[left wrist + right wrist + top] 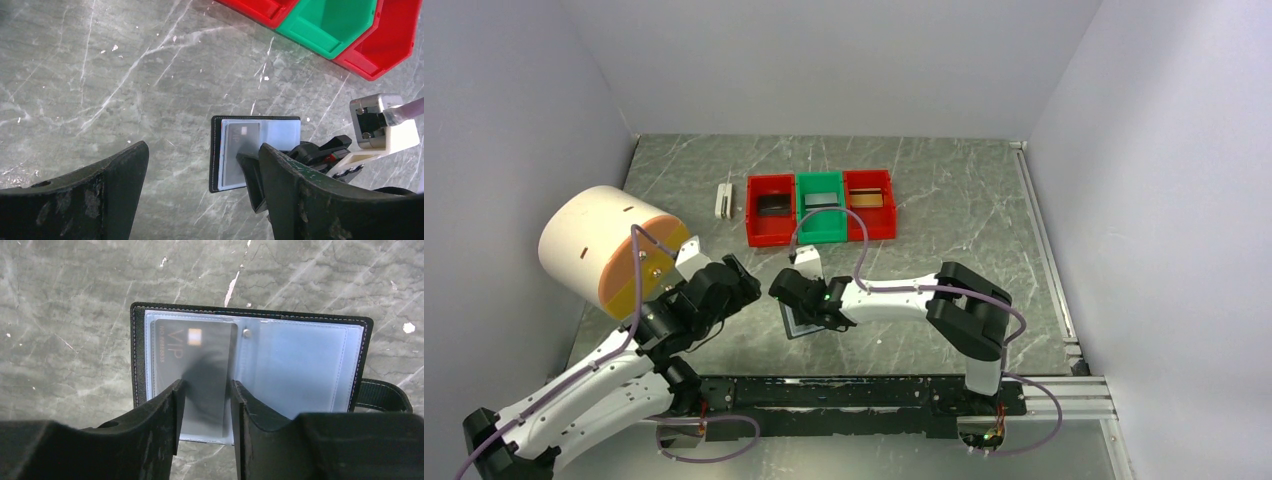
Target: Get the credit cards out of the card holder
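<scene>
The card holder (802,322) lies open and flat on the table, black with bluish glossy pockets (300,365). A grey credit card (200,345) marked VIP sits in its left pocket; it also shows in the left wrist view (240,150). My right gripper (207,383) hovers just above that card's lower part, jaws a narrow gap apart, holding nothing. My left gripper (742,285) is wide open and empty (202,146), to the left of the card holder (280,130). Other credit cards lie in the bins: dark (773,204), grey (821,200), tan (866,199).
A red bin (754,225), a green bin (821,232) and another red bin (889,215) stand in a row at the back. A small white clip-like block (723,200) lies left of them. A large cream and orange cylinder (609,250) stands at the left.
</scene>
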`<state>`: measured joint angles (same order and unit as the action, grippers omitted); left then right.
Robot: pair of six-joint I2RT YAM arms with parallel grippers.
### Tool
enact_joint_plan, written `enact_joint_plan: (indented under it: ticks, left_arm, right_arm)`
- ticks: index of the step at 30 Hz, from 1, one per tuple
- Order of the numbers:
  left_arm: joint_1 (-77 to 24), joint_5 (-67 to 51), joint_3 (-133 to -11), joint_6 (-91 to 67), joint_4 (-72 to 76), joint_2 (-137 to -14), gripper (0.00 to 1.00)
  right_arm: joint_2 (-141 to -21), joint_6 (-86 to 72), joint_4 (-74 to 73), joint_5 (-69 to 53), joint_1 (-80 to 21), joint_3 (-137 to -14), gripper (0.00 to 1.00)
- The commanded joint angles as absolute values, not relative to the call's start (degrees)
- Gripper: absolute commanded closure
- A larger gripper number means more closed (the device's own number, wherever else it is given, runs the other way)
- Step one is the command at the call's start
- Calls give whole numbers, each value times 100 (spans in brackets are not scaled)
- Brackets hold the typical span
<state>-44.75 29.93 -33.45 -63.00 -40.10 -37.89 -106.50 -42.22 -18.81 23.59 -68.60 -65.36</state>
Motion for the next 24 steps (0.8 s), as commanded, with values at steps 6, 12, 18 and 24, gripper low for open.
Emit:
enact_joint_plan:
  ticks: [6, 12, 18, 24]
  left_arm:
    - [-4499, 2719, -3316, -6045, -3525, -4077, 14]
    - [-4498, 2415, -3247, -5932, -3191, -4334, 14]
    - [-4492, 2166, -3177, -5849, -2902, -4517, 14]
    - [-4497, 1931, -3125, -5719, -2630, -4668, 14]
  right_arm:
    - [-10700, -4388, -1837, 2218, -6728, -6210, 75]
    - [-10475, -4474, -1340, 1720, -6467, -5819, 86]
    - [-10239, -4594, -628, 932, -6120, -5266, 100]
    - [-9811, -4815, 825, -197, -5712, -4442, 100]
